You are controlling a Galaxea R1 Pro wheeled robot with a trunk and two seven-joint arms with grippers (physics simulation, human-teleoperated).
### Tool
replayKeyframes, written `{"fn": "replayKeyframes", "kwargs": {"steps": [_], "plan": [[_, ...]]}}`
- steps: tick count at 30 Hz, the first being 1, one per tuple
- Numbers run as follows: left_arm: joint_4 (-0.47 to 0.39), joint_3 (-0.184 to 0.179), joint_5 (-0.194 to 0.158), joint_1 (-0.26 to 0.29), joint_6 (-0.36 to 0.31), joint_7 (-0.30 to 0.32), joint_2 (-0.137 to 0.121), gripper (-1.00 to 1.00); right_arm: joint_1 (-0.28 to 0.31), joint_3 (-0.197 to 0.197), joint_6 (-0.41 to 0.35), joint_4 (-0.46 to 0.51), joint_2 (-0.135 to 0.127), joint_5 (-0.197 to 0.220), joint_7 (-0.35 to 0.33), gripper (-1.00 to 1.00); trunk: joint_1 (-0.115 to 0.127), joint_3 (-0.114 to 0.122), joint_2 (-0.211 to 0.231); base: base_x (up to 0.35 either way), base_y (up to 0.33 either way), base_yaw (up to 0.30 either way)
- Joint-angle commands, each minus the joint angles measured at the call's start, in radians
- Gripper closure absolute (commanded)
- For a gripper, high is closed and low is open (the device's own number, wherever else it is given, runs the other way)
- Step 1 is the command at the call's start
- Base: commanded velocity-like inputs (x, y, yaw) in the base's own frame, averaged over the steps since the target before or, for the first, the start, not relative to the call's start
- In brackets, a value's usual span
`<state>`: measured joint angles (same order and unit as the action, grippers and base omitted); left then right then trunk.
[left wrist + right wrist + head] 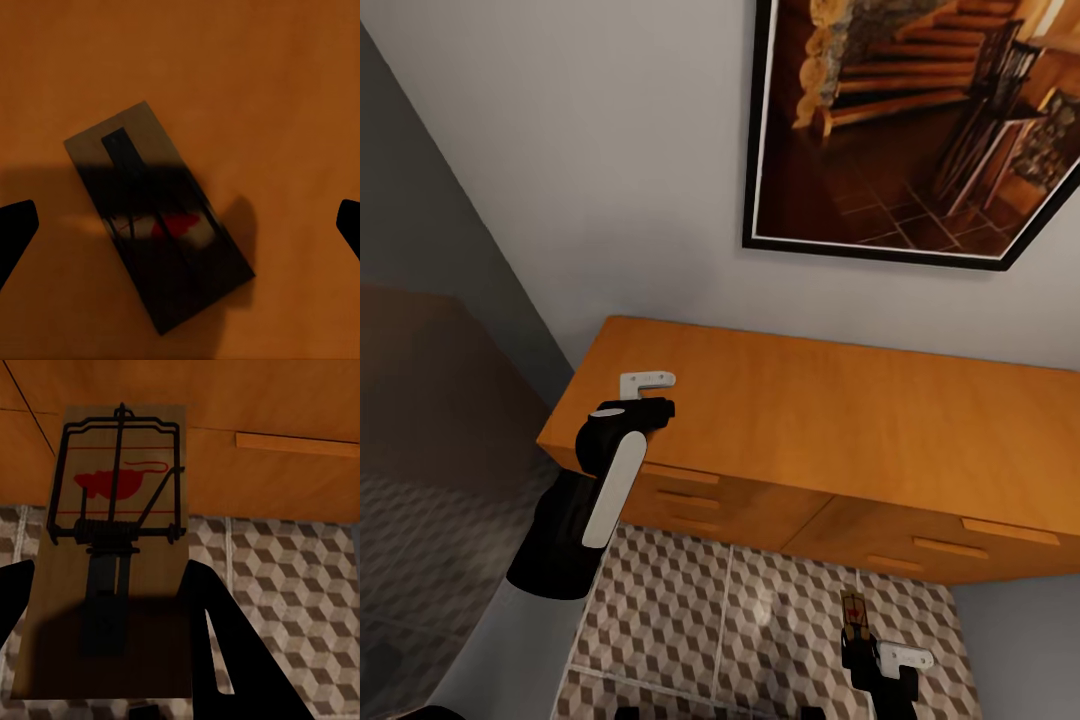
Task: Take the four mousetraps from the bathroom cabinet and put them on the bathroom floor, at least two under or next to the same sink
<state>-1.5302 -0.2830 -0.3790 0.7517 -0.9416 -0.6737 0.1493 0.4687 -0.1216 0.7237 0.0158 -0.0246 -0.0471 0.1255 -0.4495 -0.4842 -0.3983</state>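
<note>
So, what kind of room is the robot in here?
Probably a tiled room at home, perhaps a bathroom: cube-pattern floor tiles, a low wooden cabinet with drawers against the wall, and a framed picture above it. No sink is visible.

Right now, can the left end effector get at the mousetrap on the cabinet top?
Probably yes. The left end effector is open above the mousetrap, which lies flat on the cabinet top with nothing between them. The trap sits skewed to the fingers, so some wrist rotation may help.

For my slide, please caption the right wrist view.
Right gripper holds a mousetrap above the tiled floor, facing the cabinet.
</note>
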Motion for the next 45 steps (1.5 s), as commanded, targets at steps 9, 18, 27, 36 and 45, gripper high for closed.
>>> {"fn": "replayKeyframes", "kwargs": {"steps": [9,18,27,36,45], "plan": [[-0.001,-0.001,-0.010,0.000,-0.002,-0.010,-0.001,-1.00,0.001,-0.006,0.003,0.000,0.000,-0.004,0.002,1.00,0.000,-0.011,-0.002,0.000,0.000,0.000],[-0.001,-0.001,-0.011,0.000,-0.002,-0.010,-0.001,-1.00,0.001,-0.006,0.003,0.000,0.000,-0.004,0.002,1.00,0.000,-0.018,-0.002,0.000,0.000,0.000],[-0.001,-0.002,-0.011,-0.001,-0.002,-0.010,-0.001,-1.00,0.001,-0.006,0.003,-0.001,0.000,-0.004,0.002,1.00,0.000,-0.018,-0.002,0.000,0.000,0.000],[0.002,-0.002,-0.011,-0.002,-0.002,-0.010,-0.001,-1.00,0.001,-0.006,0.003,0.000,0.000,-0.004,0.002,1.00,0.000,-0.021,-0.002,0.000,0.000,0.000],[0.002,-0.002,-0.011,-0.002,-0.002,-0.010,-0.001,-1.00,0.001,-0.006,0.003,-0.001,0.000,-0.004,0.002,1.00,0.000,-0.028,-0.002,0.000,0.000,0.000]]}}
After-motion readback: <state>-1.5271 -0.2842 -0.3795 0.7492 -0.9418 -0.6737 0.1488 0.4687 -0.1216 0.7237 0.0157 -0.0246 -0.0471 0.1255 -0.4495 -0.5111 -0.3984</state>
